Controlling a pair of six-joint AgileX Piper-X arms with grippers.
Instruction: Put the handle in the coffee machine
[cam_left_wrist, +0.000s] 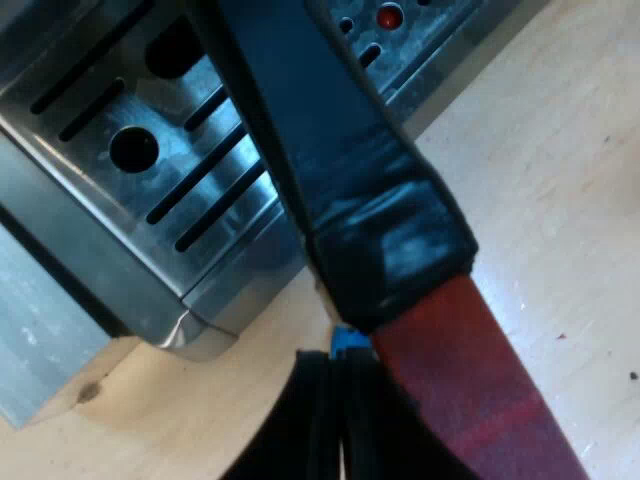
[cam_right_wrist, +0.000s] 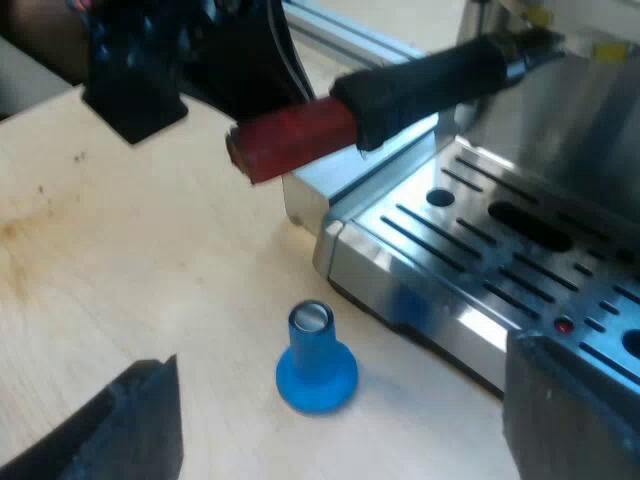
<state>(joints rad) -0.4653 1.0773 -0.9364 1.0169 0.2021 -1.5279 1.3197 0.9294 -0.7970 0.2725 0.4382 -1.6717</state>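
In the left wrist view the handle runs close by, dark for most of its length, with its red end nearest. It crosses above the drip tray of the coffee machine. The tray is a metal grate of long slots and round holes with a small red dot set in it. My left gripper lies right against the red end, over the wooden table just off the tray's corner. I cannot tell whether it clasps the handle or only touches it. A blue scrap peeks out between gripper and handle, too little of it to say what it is.

In the right wrist view the handle hangs level above the tray's corner, clear of the grate. Its red end is at the left gripper and its far end reaches the machine's front; whether it is locked in there I cannot tell. A yellow patch sits on the machine near that far end, any writing on it too small to read. My right gripper is released, its fingers spread wide and holding nothing. It hovers over a blue tamper, which stands upright on the table, broad base down, near the tray's corner but not touching it.
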